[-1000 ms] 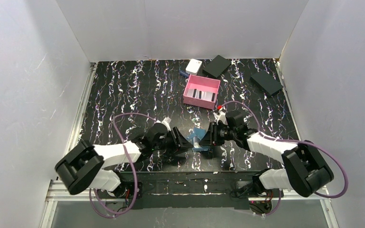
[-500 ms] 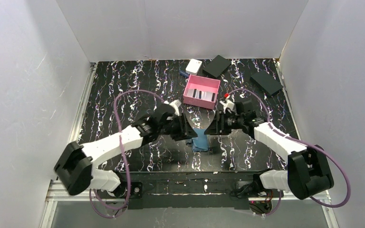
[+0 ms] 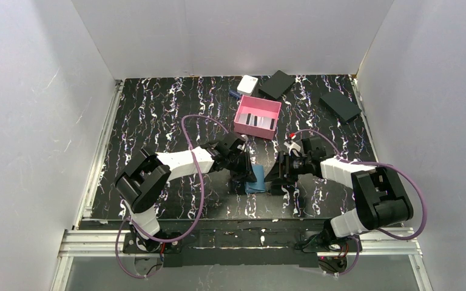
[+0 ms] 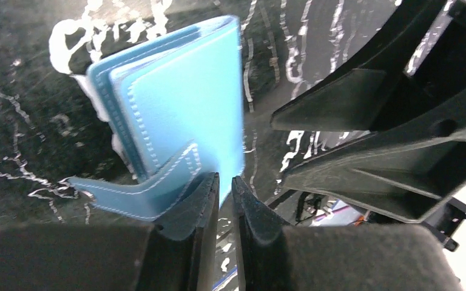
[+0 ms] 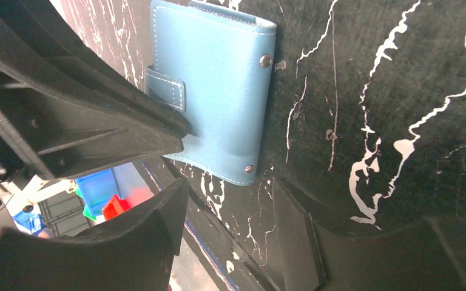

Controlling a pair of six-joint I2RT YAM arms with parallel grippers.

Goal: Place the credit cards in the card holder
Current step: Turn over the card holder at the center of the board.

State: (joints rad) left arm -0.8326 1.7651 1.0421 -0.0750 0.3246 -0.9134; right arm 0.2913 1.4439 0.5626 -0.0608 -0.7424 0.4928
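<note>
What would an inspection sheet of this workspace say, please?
Surface: black table with white veining.
Job's things: blue wallet lies folded near the front, between the claws; cards lie in the pink tray.
Clutter: white box and two black boxes at the back.
Claws: left claw nearly shut at the wallet's edge, hold unclear; right claw open, beside the wallet.
Cables: left cable and right cable, purple, loop off the arms.
Surroundings: white walls on three sides.
</note>
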